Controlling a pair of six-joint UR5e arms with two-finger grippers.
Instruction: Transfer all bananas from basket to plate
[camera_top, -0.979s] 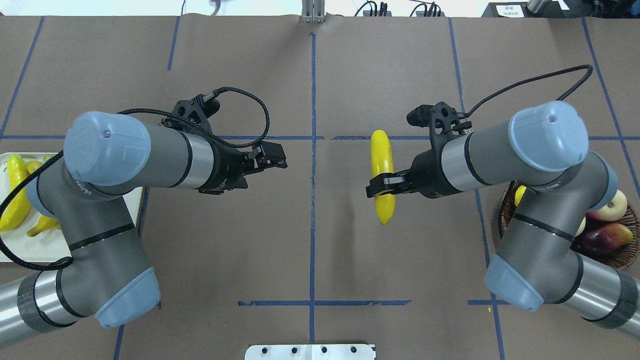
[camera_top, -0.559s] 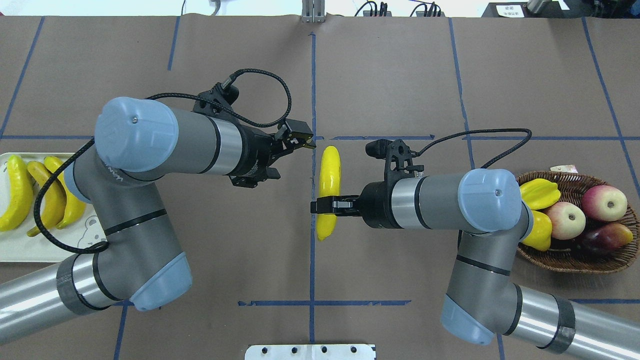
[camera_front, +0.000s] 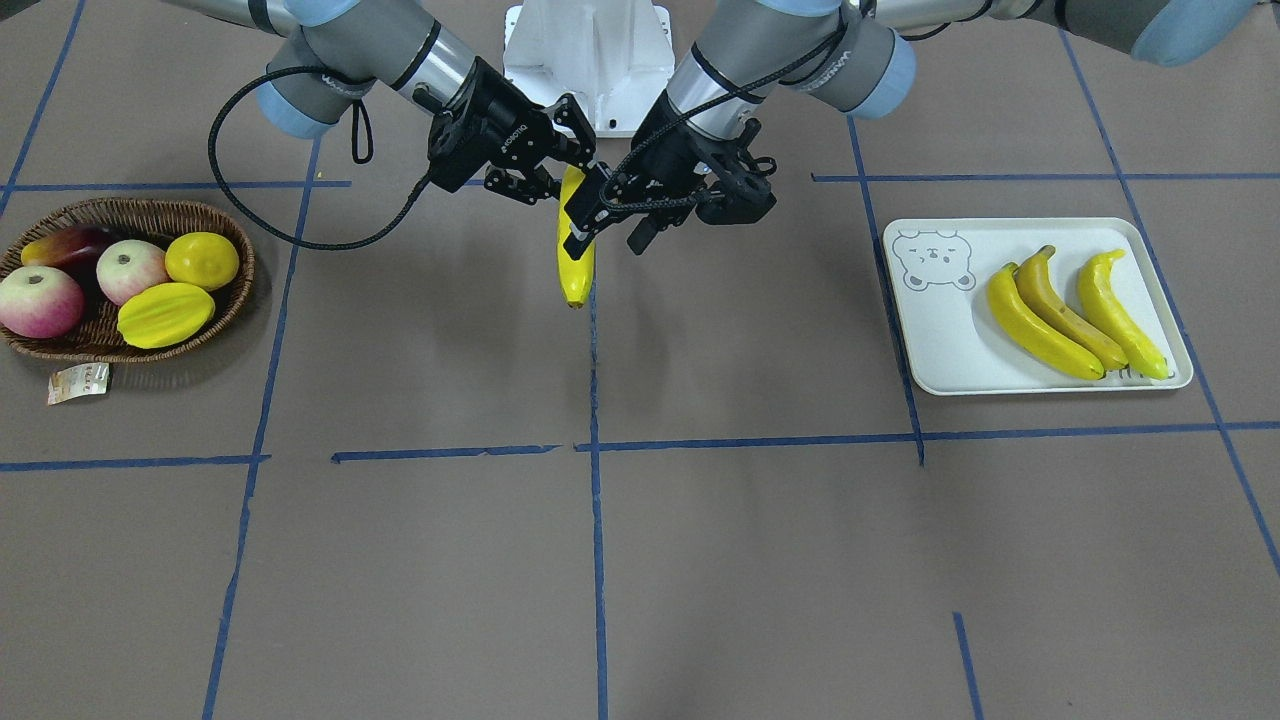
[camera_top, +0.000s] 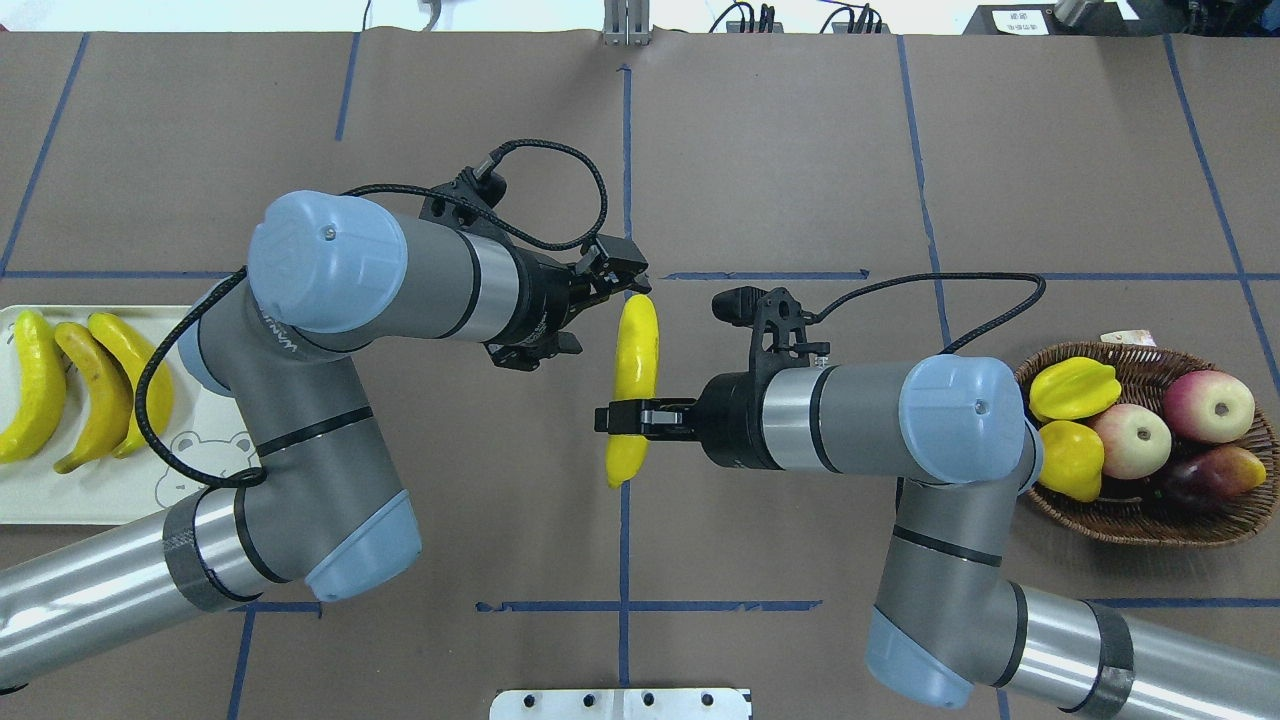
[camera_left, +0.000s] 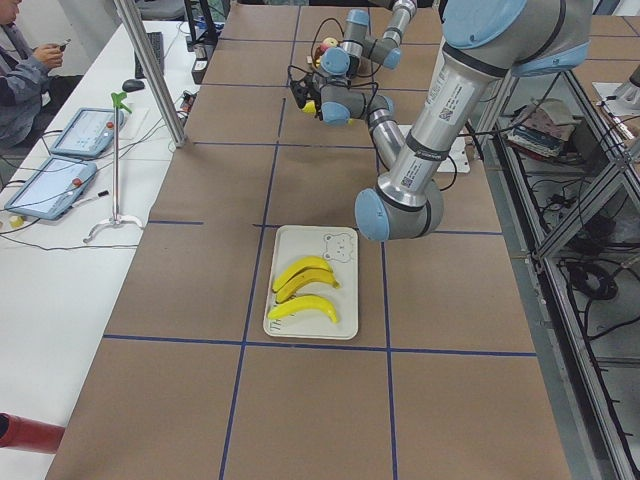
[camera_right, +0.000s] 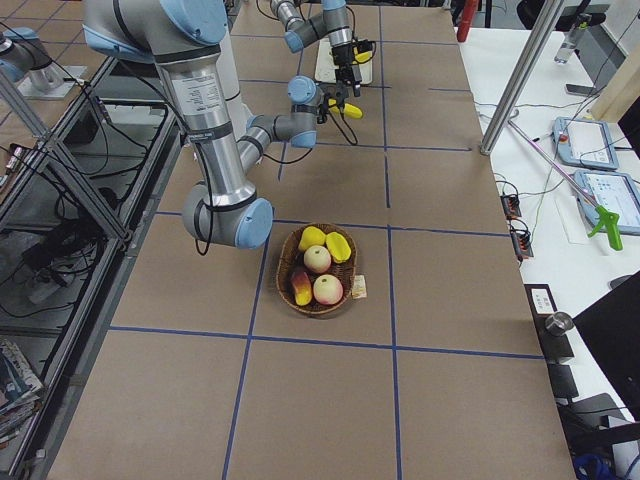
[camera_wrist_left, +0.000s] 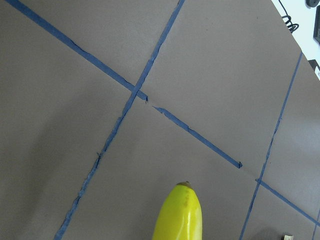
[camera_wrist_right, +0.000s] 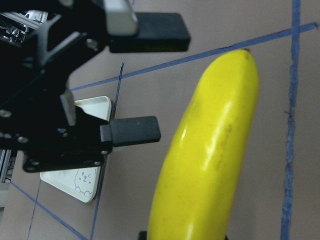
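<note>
As hand-over seems intended, long glossy yellow banana (camera_top: 637, 345) is pinched midway by right gripper (camera_top: 622, 418), left gripper (camera_top: 622, 272) held spread just beside its tip.

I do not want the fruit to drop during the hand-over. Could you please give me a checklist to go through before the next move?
1. Right pincer shut on the banana: ok.
2. Left pincer open: ok.
3. Banana's free end between the left pincer's fingers: not ok, it shows beside the fingertips.
4. Bare room on the plate beside its three bananas: ok.
5. No banana left in the basket: ok, only other fruit shows.
</note>
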